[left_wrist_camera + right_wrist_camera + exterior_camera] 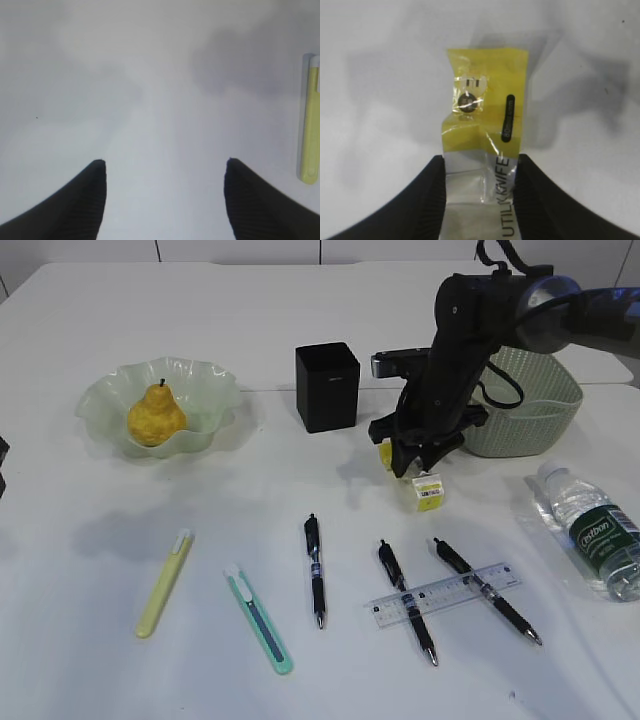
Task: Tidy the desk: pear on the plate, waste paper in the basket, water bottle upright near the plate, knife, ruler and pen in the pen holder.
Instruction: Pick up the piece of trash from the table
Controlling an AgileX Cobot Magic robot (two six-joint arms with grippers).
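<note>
My right gripper (480, 165) is shut on a piece of waste paper (485, 100), a yellow and white wrapper printed "UTILITY KNIFE", whose yellow end sticks out past the fingertips. In the exterior view the right gripper (410, 462) holds this waste paper (428, 492) just left of the green basket (530, 405). The wrapper's other end (386, 455) shows beside the fingers. My left gripper (165, 162) hangs open over the bare desk (150, 75), with a yellow knife (311, 120) to its right. The pear (155, 418) sits in the plate (210, 390). The water bottle (592, 530) lies on its side.
The black pen holder (327, 387) stands mid-table. Along the front lie the yellow knife (165, 583), a teal knife (258, 617), a pen (316, 568), and two more pens (405, 600) (487, 590) crossed by the clear ruler (445, 594).
</note>
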